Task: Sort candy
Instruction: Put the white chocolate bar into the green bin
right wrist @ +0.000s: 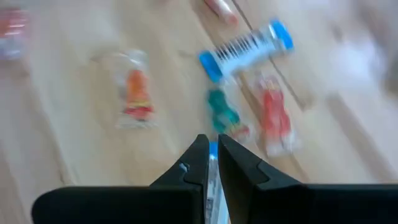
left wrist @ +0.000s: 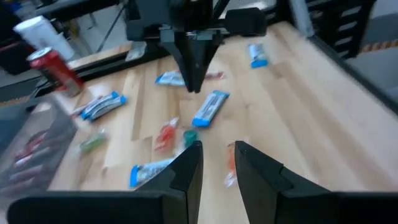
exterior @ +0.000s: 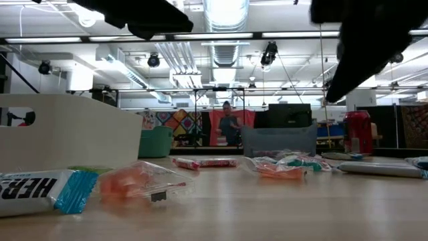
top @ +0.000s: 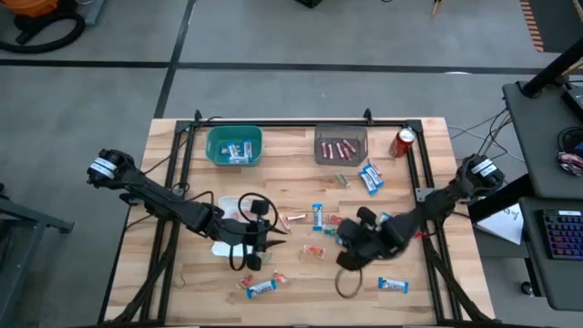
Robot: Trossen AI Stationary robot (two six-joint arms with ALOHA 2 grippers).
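Wrapped candy lies scattered over the middle of the wooden table [top: 182,292]: blue-and-white bars [top: 371,177] [top: 317,216], an orange piece [top: 312,252], a pink stick [top: 295,219]. My left gripper [top: 258,248] hovers open well above the board left of centre [left wrist: 217,158]; an orange piece [left wrist: 231,160] lies by one finger. My right gripper [top: 350,244] is right of centre, shut and empty above a blue-and-white sweet [right wrist: 212,149]. A teal bin [top: 234,146] holds blue-and-white bars. A grey bin [top: 341,146] holds pink sticks. My right gripper has a blue-and-white wrapped sweet on the table beneath its two fingers; a blue end [right wrist: 212,148] shows at the fingertips and white wrapper [right wrist: 211,186] farther back in the gap. The fingers slant down at the table.
A red soda can [top: 404,141] stands at the far right by the grey bin. Black rails run along the table's left, far and right sides. A white box [exterior: 67,134] stands near the low camera on the left. More sweets lie near the front edge [top: 260,287] [top: 393,285].
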